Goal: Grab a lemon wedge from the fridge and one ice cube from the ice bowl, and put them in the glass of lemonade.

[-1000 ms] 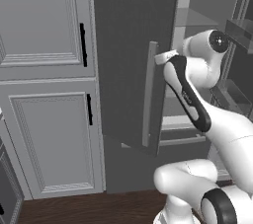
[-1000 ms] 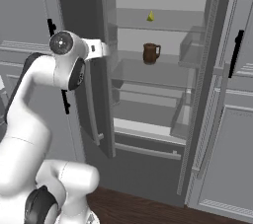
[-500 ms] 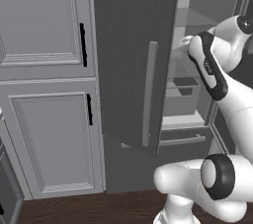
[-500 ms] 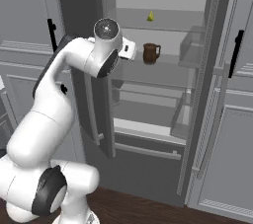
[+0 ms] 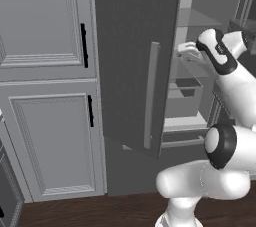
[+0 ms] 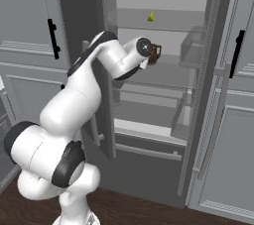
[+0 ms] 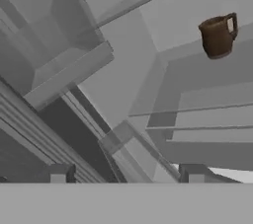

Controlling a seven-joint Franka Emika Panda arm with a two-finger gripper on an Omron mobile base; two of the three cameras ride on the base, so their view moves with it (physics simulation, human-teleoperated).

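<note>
Fridge [image 6: 163, 70]: door now swung open; hand [image 7: 126, 173] released, fingers apart, empty. Lemon wedge [image 6: 151, 17], upper centre, reachable.

Fridge opening: both doors of the fridge [image 6: 163, 90] stand wide, the middle is free.
Left door [image 5: 135, 56]: juts out beside the arm, closing off that side.
Right door bins [image 6: 191, 53]: crowd the right edge.
Lower shelf: brown mug [image 6: 155, 54] just ahead of the hand.
Top shelf: lemon wedge [image 6: 151, 17] alone, open room around it.
Hand [image 7: 126, 176]: fingers spread.
</note>
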